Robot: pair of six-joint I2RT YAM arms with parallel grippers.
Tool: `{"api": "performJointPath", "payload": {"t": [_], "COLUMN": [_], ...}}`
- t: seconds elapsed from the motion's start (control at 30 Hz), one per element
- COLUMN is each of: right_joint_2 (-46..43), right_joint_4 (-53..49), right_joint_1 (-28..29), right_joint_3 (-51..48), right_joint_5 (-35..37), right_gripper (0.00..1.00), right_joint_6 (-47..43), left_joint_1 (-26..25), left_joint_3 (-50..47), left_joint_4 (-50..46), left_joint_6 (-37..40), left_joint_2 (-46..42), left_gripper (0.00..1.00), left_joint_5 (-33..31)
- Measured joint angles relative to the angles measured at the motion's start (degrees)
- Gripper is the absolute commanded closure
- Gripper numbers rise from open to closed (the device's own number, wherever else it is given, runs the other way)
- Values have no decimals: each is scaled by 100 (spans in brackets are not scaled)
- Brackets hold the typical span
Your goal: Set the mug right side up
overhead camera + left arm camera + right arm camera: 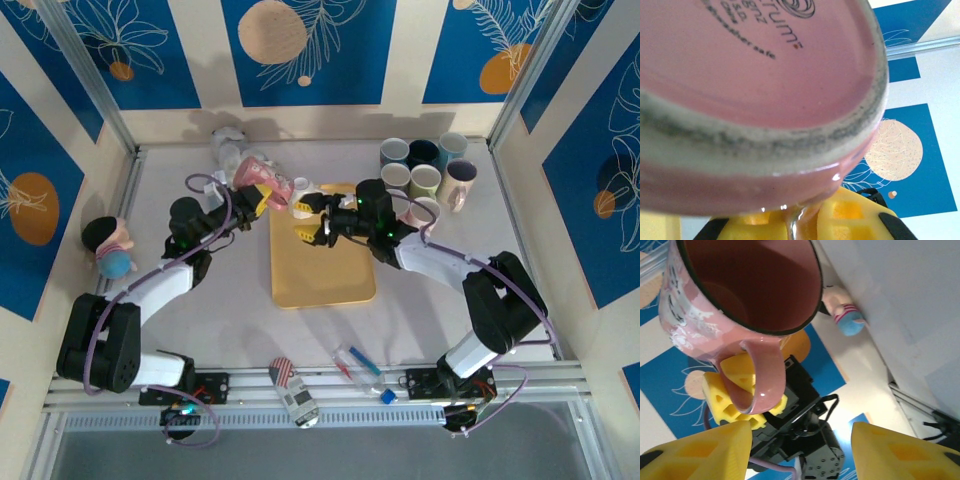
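Top external view: the pink mug (262, 178) is lifted off the table, tipped on its side over the far end of the yellow tray (320, 270). The left gripper (262, 203) is clamped on the mug. The right gripper (312, 217) sits just beside the mug's mouth, its fingers spread apart, with nothing between them.

The top camera looks down on the whole desk (225, 320) from behind. Both wrist cameras sit close on the pink mug (740, 290), from opposite ends.
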Motion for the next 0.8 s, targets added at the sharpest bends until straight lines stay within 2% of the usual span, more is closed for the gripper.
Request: {"api": "performJointPath", "payload": {"t": [0.3, 0.57, 0.8], "right_joint_2": [160, 553, 872], "right_joint_4": [1137, 1943, 2520], "right_joint_1": [424, 678, 883], "right_joint_3": [-166, -173, -131], "right_joint_5": [901, 1685, 2417], "right_gripper": [52, 54, 60], "right_joint_6": [636, 730, 772], "left_joint_1": [0, 0, 0], "left_joint_3": [55, 114, 116], "left_joint_4": [140, 195, 210], "left_joint_6": [-61, -146, -188], "left_joint_2": [7, 111, 114], "left_gripper": [100, 100, 100], "left_joint_5": [0, -46, -46]}}
